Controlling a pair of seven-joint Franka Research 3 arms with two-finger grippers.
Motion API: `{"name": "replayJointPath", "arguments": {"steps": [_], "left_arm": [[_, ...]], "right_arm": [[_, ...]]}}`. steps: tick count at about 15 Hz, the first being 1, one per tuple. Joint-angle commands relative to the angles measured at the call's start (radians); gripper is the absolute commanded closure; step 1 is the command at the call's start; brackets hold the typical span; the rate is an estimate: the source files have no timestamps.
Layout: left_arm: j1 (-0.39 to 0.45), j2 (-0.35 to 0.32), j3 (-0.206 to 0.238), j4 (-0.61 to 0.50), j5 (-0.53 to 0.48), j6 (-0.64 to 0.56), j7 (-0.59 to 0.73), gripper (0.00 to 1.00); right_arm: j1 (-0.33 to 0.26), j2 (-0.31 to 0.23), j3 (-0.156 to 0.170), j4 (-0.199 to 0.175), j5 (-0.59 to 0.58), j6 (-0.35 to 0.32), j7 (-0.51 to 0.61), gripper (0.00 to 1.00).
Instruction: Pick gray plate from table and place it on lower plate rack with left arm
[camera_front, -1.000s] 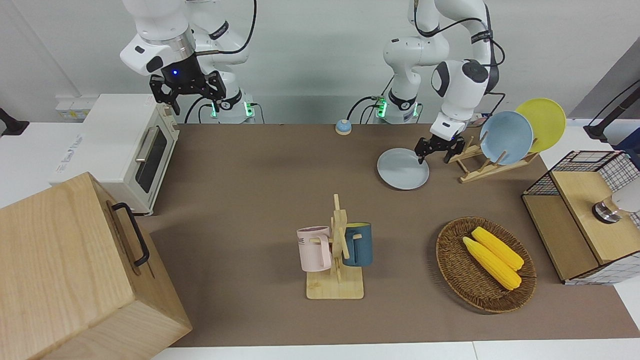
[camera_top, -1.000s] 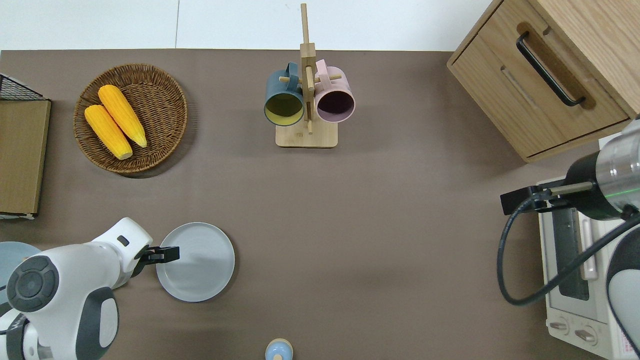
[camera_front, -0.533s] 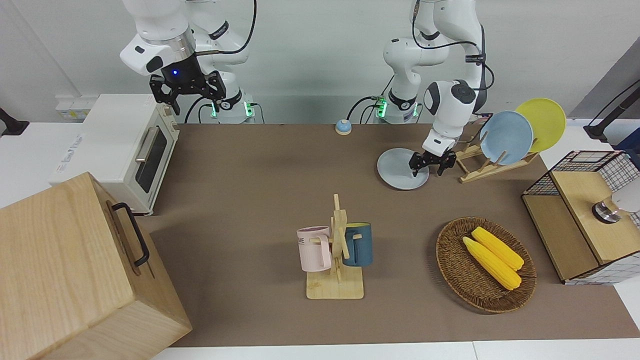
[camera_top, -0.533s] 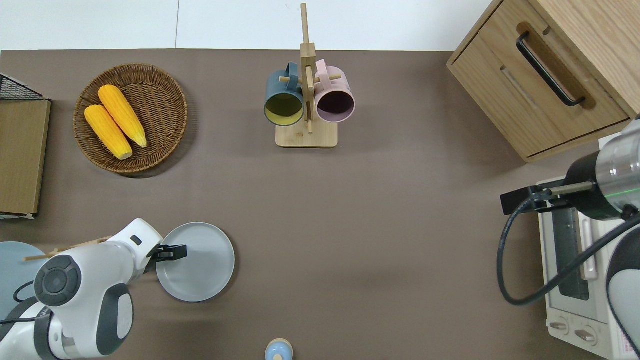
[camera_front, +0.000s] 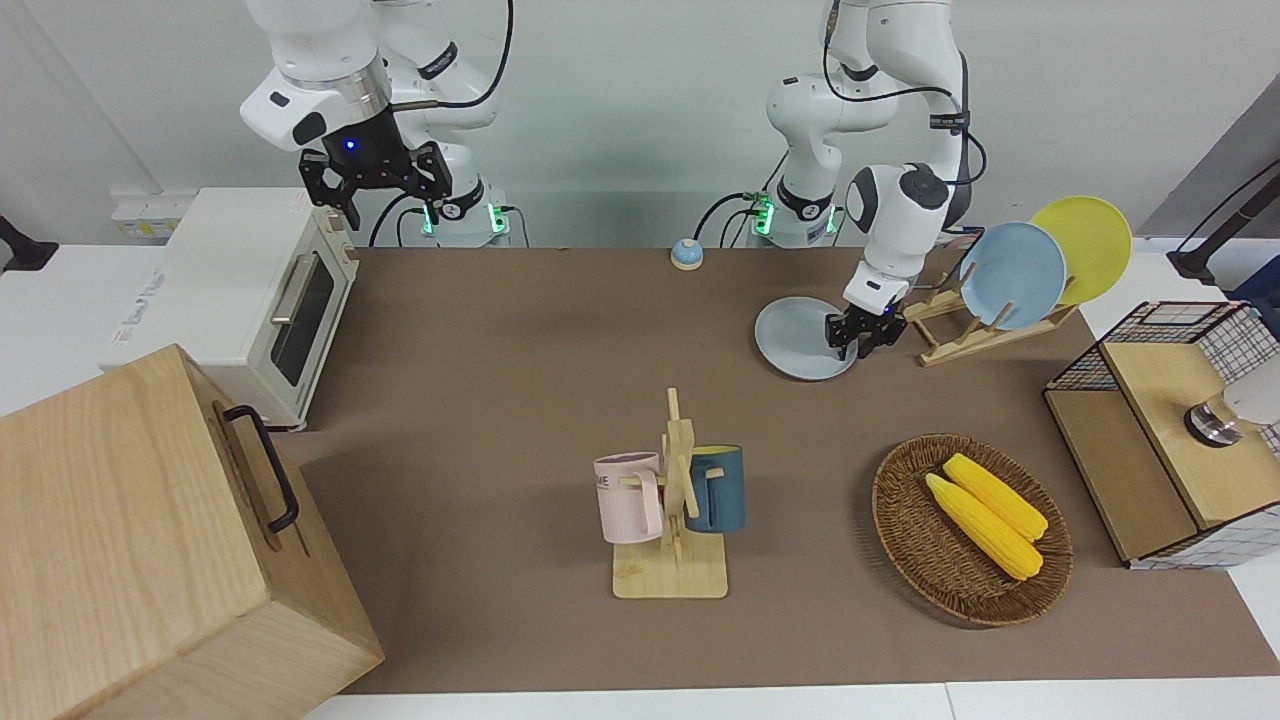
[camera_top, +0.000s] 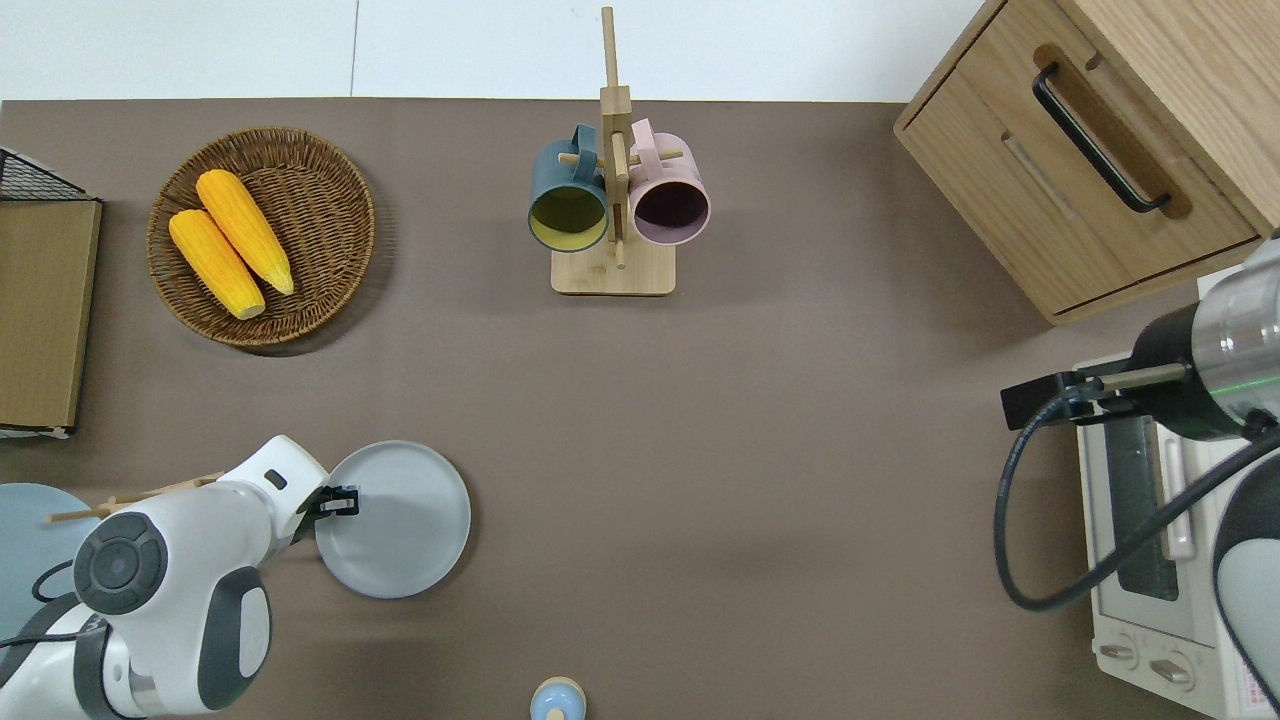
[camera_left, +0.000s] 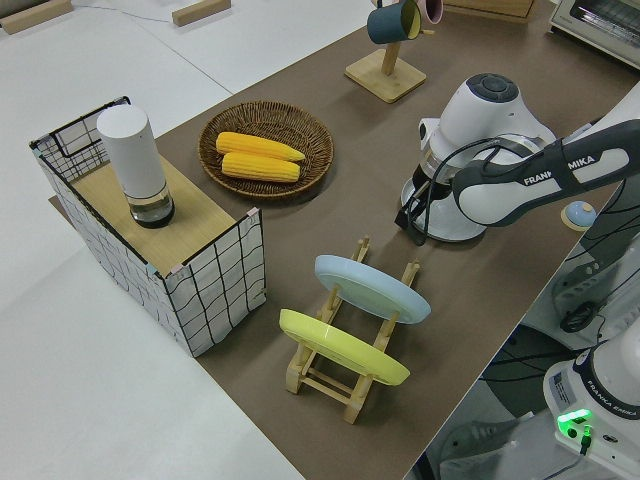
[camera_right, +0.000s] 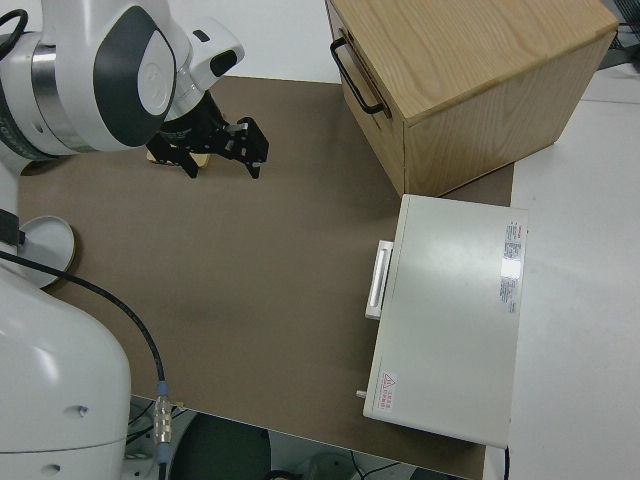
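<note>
Closest to the robots, the gray plate lies on the table, toward the left arm's end. The left gripper has its fingers drawn close together over the plate's rim, on the edge that faces the lower plate rack; it is still closing on that rim, with one fingertip showing on top of the plate in the overhead view. I cannot tell whether that edge is raised off the table.

Just beside the plate, nearer the end of the table, the rack holds a sky-blue plate and a yellow plate, both standing slanted in its slots. The slots on the gray plate's side of the rack are bare pegs.

The right gripper is parked, its fingers spread wide with nothing between them.

Farther from the robots than the gray plate sits a wicker basket with two ears of corn. Toward the middle of the table, a wooden mug stand carries a pink mug and a dark blue mug.
</note>
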Motion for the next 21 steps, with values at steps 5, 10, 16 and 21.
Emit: {"name": "replayJointPath", "arguments": {"steps": [5,10,16,21], "left_arm": [[0.001,-0.045,0.001,0.005,-0.002,-0.089,0.007,1.0],[0.006,-0.121,0.01,0.104,-0.004,-0.329,0.007,1.0],[0.009,-0.18,0.013,0.279,-0.004,-0.624,-0.004,1.0],[0.055,-0.175,0.013,0.558,-0.001,-0.96,-0.002,1.0]], "right_arm": [[-0.01,-0.002,0.006,0.006,0.01,-0.014,0.0,0.011],[-0.01,-0.002,0.006,0.006,0.01,-0.014,0.0,0.011],[-0.01,-0.002,0.006,0.006,0.01,-0.014,0.0,0.013],[-0.01,-0.002,0.006,0.006,0.01,-0.014,-0.001,0.011]]}}
